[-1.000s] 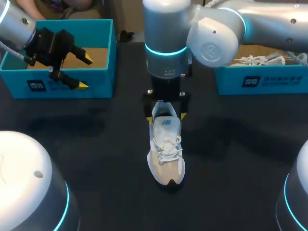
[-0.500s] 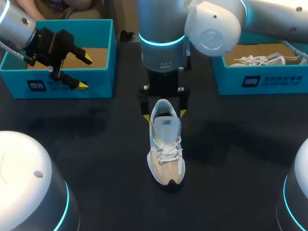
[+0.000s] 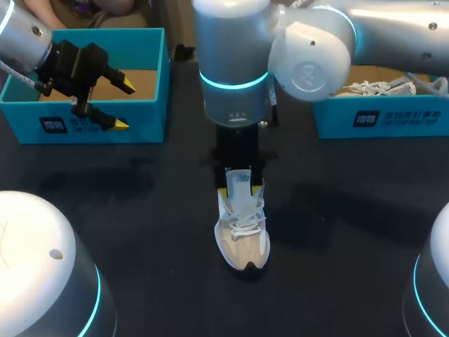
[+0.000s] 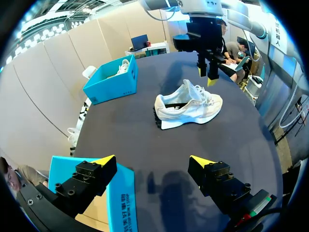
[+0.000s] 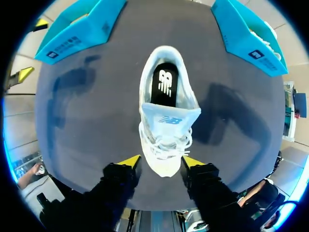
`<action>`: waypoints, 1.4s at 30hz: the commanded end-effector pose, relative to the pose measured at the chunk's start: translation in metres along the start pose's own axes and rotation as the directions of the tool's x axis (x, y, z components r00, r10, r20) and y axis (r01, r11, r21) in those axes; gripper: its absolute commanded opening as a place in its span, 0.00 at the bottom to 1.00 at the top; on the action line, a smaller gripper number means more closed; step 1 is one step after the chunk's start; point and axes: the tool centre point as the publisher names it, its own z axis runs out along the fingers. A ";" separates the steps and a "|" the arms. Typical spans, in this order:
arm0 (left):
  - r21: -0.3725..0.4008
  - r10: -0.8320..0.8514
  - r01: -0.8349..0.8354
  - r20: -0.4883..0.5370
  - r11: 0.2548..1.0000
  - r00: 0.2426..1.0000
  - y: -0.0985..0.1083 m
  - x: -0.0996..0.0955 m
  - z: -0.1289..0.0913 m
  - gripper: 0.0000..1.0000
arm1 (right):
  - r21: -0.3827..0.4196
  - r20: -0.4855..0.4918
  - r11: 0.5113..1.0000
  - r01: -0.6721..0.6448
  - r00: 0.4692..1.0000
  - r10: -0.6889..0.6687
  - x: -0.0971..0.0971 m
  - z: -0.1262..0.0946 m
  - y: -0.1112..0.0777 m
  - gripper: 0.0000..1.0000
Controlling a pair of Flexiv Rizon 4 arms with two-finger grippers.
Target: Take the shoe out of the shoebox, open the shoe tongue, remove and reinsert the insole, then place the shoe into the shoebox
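Observation:
A white and beige shoe [image 3: 243, 235] stands upright on the dark table, toe toward the near edge. In the right wrist view the shoe [image 5: 166, 121] has its tongue raised and a black insole [image 5: 164, 84] inside. My right gripper [image 3: 240, 188] hangs just over the tongue and laces, fingers half closed and straddling the shoe without a clear grip. In its own view the right gripper [image 5: 161, 162] flanks the toe. My left gripper [image 3: 124, 105] is open and empty above the front wall of the left blue shoebox [image 3: 84, 126]. From the left gripper [image 4: 152, 162], the shoe [image 4: 188, 106] lies ahead.
The left shoebox shows a bare cardboard floor. A second blue shoebox [image 3: 379, 116] at the back right holds another white shoe [image 3: 382, 88]. Dark table surface [image 3: 140, 210] spreads around the shoe on both sides.
My right arm has moved up and forward over the shoe, and its fingers have drawn closer together around the tongue. The left arm has stayed still.

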 end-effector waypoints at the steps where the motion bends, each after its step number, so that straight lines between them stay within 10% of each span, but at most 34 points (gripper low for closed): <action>1: -0.004 -0.001 0.001 -0.002 1.000 1.000 -0.001 0.000 0.000 1.00 | 0.015 -0.027 1.000 0.008 1.000 -0.008 -0.003 0.015 0.006 0.82; 4: -0.004 -0.001 0.001 -0.002 1.000 1.000 -0.001 0.000 0.000 1.00 | 0.031 -0.028 0.999 0.018 0.999 -0.017 -0.005 0.023 0.010 0.87; 9: -0.004 -0.001 0.001 -0.002 1.000 1.000 -0.001 0.000 0.000 1.00 | 0.044 -0.041 0.998 0.035 0.999 -0.033 -0.010 0.034 0.018 0.62; 18: -0.004 -0.001 0.001 -0.002 1.000 1.000 -0.001 0.000 0.000 1.00 | 0.051 -0.043 0.998 0.049 0.998 -0.046 -0.015 0.043 0.030 0.50; 42: -0.004 -0.001 0.001 -0.002 1.000 1.000 -0.001 0.000 0.000 1.00 | 0.011 0.012 0.994 0.111 0.994 -0.111 -0.017 0.047 0.065 0.48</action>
